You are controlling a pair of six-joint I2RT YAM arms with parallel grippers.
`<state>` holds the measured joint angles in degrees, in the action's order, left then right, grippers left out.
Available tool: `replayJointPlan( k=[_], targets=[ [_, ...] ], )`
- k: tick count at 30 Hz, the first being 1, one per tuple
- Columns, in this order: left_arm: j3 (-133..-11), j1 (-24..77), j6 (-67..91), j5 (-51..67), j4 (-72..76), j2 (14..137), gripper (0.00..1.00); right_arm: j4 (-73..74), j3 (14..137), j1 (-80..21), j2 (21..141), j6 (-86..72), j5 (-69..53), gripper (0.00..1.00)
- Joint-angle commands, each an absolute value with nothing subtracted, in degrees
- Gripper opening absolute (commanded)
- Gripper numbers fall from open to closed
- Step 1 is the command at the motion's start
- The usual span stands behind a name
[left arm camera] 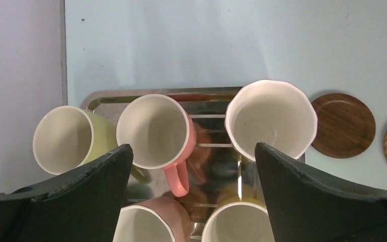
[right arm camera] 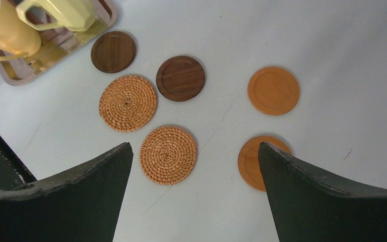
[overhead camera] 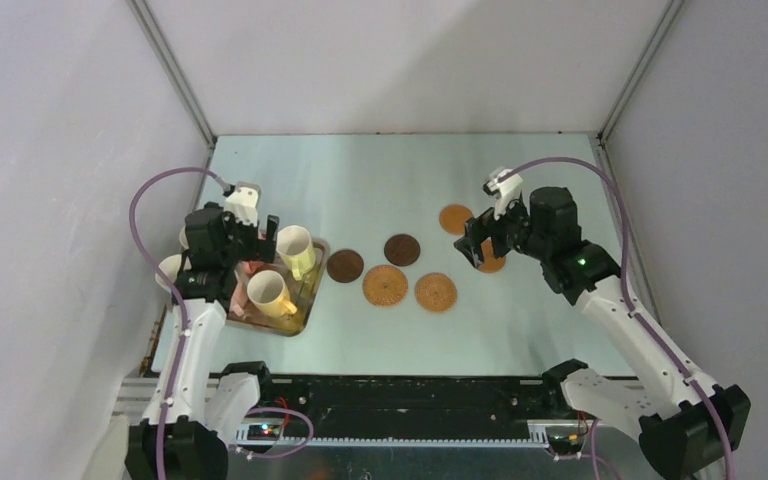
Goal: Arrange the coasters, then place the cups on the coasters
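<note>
- The left fingers [left arm camera: 80, 196] stand wide apart and hold nothing, above a metal tray [left arm camera: 211, 96] at the left side of the tabletop [overhead camera: 380, 180].
- Below the gap between them, a salmon pink cup [left arm camera: 153, 131] stands upright on the tray, its handle pointing toward the camera.
- A pale cup with a wavy rim [left arm camera: 271, 121] stands at the tray's right end.
- A light green cup [left arm camera: 63, 138] is at the tray's left edge; I cannot tell whether it is on the tray or beside it.
- At the bottom of the left wrist view, only the rims of a pale pink cup [left arm camera: 146, 224] and a yellow cup [left arm camera: 237, 224] show.
- The right fingers [right arm camera: 70, 191] are spread wide and empty, hanging over the right half of the tabletop.
- A dark brown coaster [right arm camera: 113, 51] lies flat just beside the tray; a second dark brown coaster [right arm camera: 180, 78] lies near it, further right.
- Two woven ones lie nearer the arm bases: the first woven coaster [right arm camera: 127, 103] and the second woven coaster [right arm camera: 168, 155], close together but apart.
- An orange coaster [right arm camera: 273, 91] lies furthest back; another orange coaster [right arm camera: 254, 161] is partly hidden behind a right finger.
- All of these discs rest on bare tabletop, with no cup on any.
</note>
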<state>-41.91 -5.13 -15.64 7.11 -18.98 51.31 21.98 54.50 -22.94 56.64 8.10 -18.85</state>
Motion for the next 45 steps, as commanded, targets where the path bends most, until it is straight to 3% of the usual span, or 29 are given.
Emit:
replayJointPlan(
  k=[1,16,21,30,34,38,45],
  targets=[
    [-41.3,-5.5,-18.4,11.6,-18.5,47.5,0.98,18.7,54.6,-25.7,58.0,11.6,-13.5,1.00],
    [-41.3,-5.1,-21.9,23.6,-23.1,47.0,0.98,18.4,54.0,-29.4,60.5,11.1,-17.7,1.00],
    [-41.2,-5.2,-24.1,25.9,-26.1,43.4,0.98,14.2,56.9,-39.9,64.9,7.0,-10.3,1.00],
    [-38.9,-8.6,-18.3,15.2,-23.4,34.6,0.98,12.1,78.0,-50.0,90.1,-6.6,-8.8,0.99],
    [-34.8,-12.4,-15.8,11.6,-19.6,32.8,0.98,23.4,97.2,-53.8,105.3,-10.5,-1.7,0.99],
    [-35.5,-18.9,-13.3,13.5,-19.3,33.4,0.98,32.7,116.8,-54.2,117.0,-16.7,-4.3,0.99],
    [-34.8,-23.6,-10.8,14.8,-17.5,31.3,0.98,37.5,124.0,-55.9,125.6,-21.0,-5.5,0.96]
  ],
)
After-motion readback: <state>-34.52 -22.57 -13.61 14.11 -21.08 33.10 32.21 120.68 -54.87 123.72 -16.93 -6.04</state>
